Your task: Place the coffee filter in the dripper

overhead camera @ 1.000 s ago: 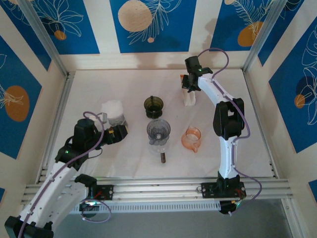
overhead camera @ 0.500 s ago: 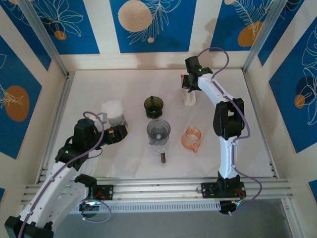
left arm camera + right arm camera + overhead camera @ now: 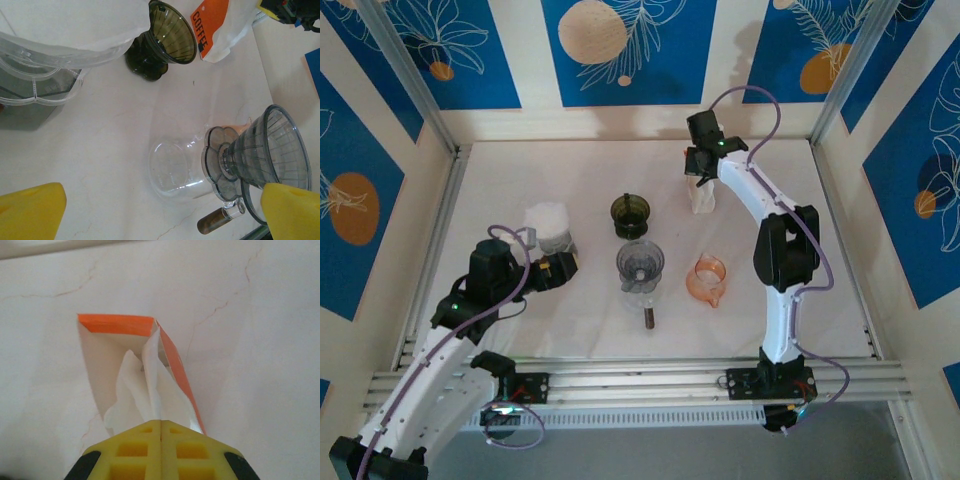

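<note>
The coffee filter [image 3: 131, 390], seemingly one sheet, is pinched in the right claw [image 3: 161, 432] at the bag [image 3: 116, 325], next to be drawn out toward the dripper [image 3: 272, 150]; the left claw [image 3: 563, 266] is held open.

White link shells and black joint housings are seen on the left arm [image 3: 430, 362] at 7 o'clock and the right arm [image 3: 780, 312] at 4 o'clock, each trailed by a purple cable [image 3: 748, 89] and tipped with blocky yellow fingertips [image 3: 134, 452].

Bright, even light with soft shadows throughout.
</note>
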{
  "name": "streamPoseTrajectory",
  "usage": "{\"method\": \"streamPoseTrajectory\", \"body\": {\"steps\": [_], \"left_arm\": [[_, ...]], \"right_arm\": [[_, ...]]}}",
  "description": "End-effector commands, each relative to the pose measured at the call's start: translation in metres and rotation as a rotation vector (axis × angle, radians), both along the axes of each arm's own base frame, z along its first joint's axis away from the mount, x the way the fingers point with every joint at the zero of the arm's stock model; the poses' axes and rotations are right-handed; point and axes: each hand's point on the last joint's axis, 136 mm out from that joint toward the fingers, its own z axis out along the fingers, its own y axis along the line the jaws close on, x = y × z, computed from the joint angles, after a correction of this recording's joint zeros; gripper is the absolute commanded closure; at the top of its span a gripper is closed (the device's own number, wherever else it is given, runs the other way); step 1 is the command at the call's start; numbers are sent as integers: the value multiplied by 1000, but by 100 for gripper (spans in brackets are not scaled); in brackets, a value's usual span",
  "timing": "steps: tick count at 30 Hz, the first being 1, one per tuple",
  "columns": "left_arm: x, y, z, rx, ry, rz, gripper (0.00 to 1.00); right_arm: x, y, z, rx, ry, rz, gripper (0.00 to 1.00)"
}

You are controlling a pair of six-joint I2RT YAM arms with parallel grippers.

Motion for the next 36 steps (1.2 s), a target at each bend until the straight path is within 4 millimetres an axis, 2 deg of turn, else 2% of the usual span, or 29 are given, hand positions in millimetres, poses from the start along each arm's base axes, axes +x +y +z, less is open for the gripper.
{"method": "streamPoseTrajectory", "body": {"steps": [1, 11, 15, 18, 23, 31, 36], "left_arm": [[2, 1, 15, -8, -50, -5, 0], [1, 1, 26, -8, -71, -8, 0], [1, 0, 36, -13, -87, -13, 0], [0, -1, 44, -23, -99, -21, 0], [-3, -4, 51, -36, -105, -42, 0], [-8, -11, 48, -55, -91, -87, 0], [-9, -12, 47, -57, -90, -101, 0]], "right_arm": [[-1, -4, 34, -43, -85, -4, 100], [-19, -8, 102, -24, -240, -17, 100], [-40, -4, 123, 6, -272, 3, 100], [-63, 2, 135, 40, -271, 30, 100], [-123, 24, 142, 143, -224, 144, 100], [-237, 66, 148, 149, -98, 417, 100], [-298, 83, 154, 175, 22, 574, 100]]}}
